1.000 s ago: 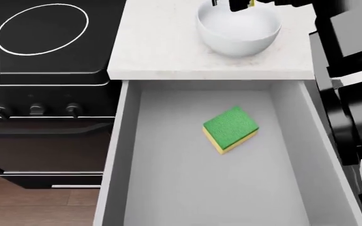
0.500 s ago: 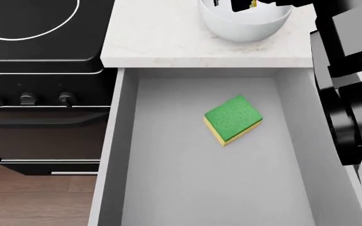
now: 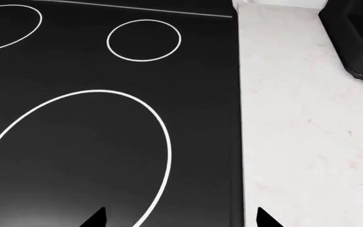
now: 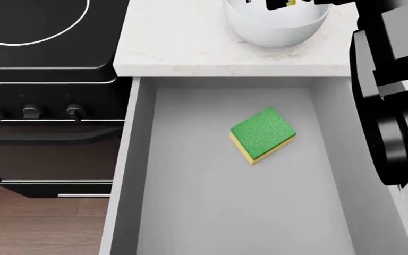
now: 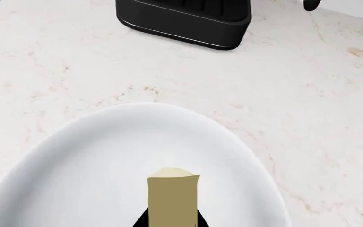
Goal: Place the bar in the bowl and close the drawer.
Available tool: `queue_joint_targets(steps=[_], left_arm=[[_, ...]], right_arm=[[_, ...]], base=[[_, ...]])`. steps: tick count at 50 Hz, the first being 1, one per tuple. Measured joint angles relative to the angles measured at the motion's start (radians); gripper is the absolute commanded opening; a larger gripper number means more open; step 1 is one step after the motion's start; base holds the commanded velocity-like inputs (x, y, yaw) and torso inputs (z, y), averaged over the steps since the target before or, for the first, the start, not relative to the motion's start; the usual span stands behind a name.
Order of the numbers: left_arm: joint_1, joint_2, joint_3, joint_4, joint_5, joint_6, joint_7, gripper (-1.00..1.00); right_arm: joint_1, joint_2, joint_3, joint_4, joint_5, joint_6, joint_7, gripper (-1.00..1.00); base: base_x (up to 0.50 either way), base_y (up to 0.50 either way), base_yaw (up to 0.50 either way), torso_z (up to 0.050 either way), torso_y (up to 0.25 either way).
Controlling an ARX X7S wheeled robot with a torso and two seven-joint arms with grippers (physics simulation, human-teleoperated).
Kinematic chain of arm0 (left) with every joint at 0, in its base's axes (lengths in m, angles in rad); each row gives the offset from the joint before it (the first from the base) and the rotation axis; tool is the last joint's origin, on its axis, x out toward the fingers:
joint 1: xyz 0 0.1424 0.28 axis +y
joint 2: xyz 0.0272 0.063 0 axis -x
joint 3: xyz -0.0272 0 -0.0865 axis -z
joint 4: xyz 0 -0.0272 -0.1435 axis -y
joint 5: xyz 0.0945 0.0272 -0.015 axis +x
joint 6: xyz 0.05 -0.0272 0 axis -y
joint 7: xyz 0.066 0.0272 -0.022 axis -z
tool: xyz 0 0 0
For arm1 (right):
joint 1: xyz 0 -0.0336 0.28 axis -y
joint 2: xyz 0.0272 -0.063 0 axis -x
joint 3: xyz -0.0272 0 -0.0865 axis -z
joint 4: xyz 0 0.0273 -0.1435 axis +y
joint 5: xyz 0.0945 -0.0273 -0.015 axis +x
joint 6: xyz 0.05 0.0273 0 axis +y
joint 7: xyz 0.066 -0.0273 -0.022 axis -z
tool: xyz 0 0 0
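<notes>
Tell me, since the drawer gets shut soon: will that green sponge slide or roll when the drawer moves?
The sponge lies flat on the drawer floor, so it probably won't roll or tip. It sits loose on smooth, plain grey, touching no wall, so a hard push might slide it a little. It looks soft and light, so a bump is unlikely to hurt it.

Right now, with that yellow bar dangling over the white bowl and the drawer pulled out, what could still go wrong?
The bar is pinched by its end in the right gripper above the bowl; released off-centre, it might catch the rim and land on the countertop.

The drawer stands wide open beneath the counter edge, with a sponge lying in it, so a dropped bar could fall in there.

The right arm's bulk hangs over the drawer's side and could bump it.
</notes>
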State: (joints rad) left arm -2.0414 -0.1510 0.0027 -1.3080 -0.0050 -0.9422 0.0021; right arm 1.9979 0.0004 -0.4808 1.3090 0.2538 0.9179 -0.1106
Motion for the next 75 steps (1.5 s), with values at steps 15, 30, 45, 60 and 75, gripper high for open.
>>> queue_joint_targets(steps=[15, 30, 45, 60, 75], left_arm=[[0.003, 0.001, 0.0, 0.0, 0.002, 0.002, 0.0, 1.0], [0.0, 0.003, 0.003, 0.0, 0.003, -0.003, 0.0, 1.0], [-0.016, -0.004, 0.004, 0.03, -0.006, -0.059, 0.032, 1.0], [0.117, -0.08, 0.009, 0.552, -0.229, -0.443, -0.015, 1.0], [0.255, -0.296, 0.103, 0.86, -1.244, -0.578, -0.669, 1.0]], right_arm=[[0.011, 0.0, 0.044, 0.0, -0.038, 0.004, 0.01, 1.0], [0.04, 0.0, 0.08, 0.0, -0.088, 0.014, 0.006, 1.0], [0.117, 0.008, 0.162, 0.0, -0.182, 0.081, -0.051, 1.0], [0.172, 0.041, 0.161, -0.103, -0.234, 0.226, -0.195, 1.0], [0.066, 0.27, 0.045, -0.595, 0.252, 0.55, 0.087, 1.0]], base=[[0.0, 0.0, 0.0, 0.0, 0.0], [0.0, 0.0, 0.0, -0.002, 0.133], [0.0, 0.0, 0.0, -0.003, 0.25], [0.0, 0.0, 0.0, -0.003, 0.25], [0.0, 0.0, 0.0, -0.003, 0.25]])
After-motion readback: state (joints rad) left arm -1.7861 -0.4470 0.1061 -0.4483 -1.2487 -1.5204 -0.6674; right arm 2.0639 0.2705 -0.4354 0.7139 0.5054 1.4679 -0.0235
